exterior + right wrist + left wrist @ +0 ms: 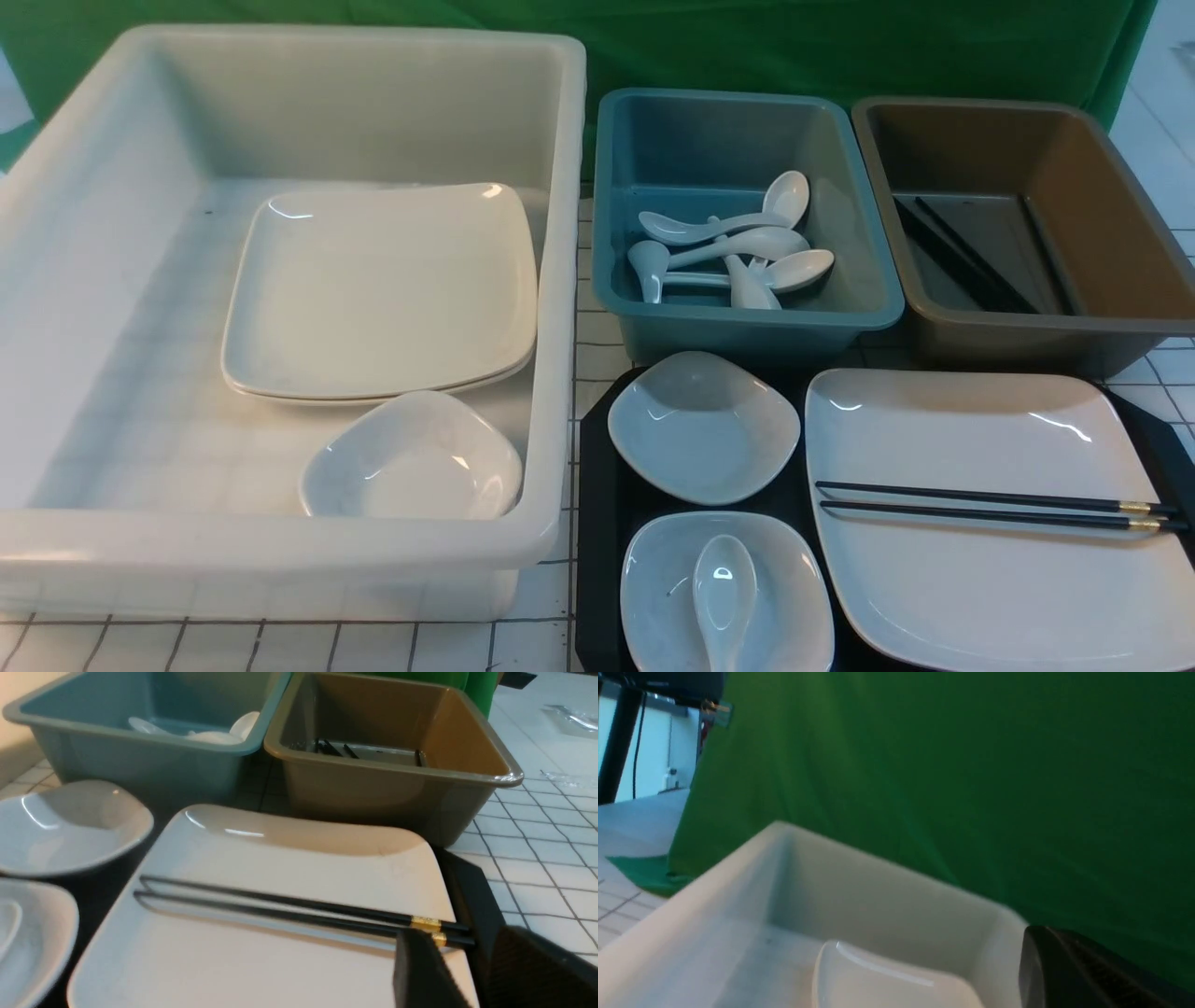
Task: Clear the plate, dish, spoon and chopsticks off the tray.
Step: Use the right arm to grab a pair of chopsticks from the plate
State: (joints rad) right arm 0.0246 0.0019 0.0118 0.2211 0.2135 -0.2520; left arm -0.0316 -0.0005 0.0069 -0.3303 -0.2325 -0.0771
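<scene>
The left pincer (1048, 963) is together, right pincer (462, 952) apart near chopsticks (289, 905) on plate (261, 961)

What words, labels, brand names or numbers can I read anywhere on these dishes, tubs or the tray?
No readable text anywhere.
White tub, teal tub, brown tub: no label or print in sight.
Plate and tray: no marks.
Chopsticks: gold bands only, no lettering visible.
Small tag beside the green cloth: too blurred to read.
</scene>
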